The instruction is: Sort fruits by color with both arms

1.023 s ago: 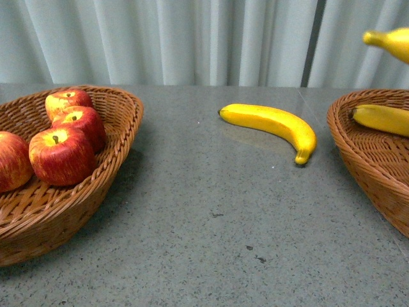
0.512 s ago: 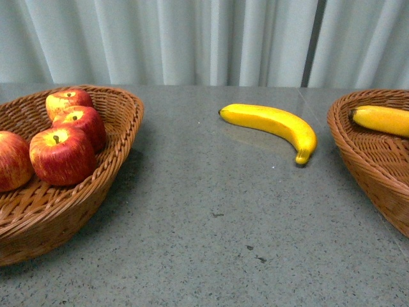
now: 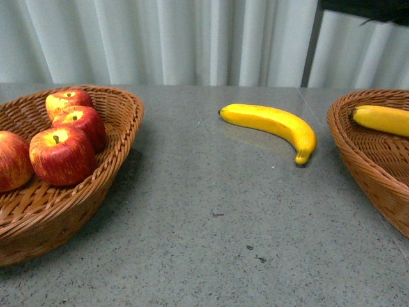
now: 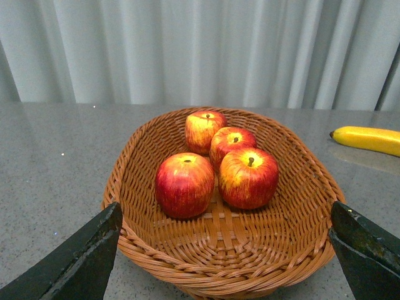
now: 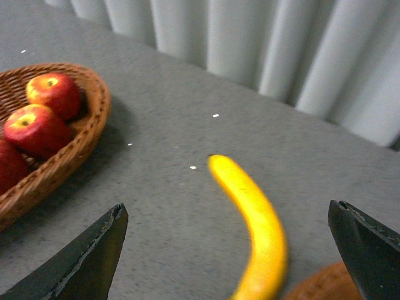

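- On the left, four red apples [image 3: 62, 155] sit together in the left wicker basket [image 3: 121, 121]; that colour looks sorted.
- One stowed banana [image 3: 383, 119] lies in the right wicker basket [image 3: 358, 160].
- A loose banana [image 3: 271, 125] lies on the bench [image 3: 204, 243] between the baskets, probably the last to move.
- Left tool [image 4: 224, 212]: back from the apples, jaws wide, empty.
- Right tool [image 5: 226, 211]: near the right basket, jaws spread, holding nothing.

Four apples [image 3: 61, 150] sit together in a wicker basket [image 3: 121, 147] at the worktop's [image 3: 211, 243] left edge. A loose banana [image 3: 271, 125] lies mid-worktop, toward the far edge. A second banana [image 3: 383, 118] rests in another basket [image 3: 358, 160] at the right edge.
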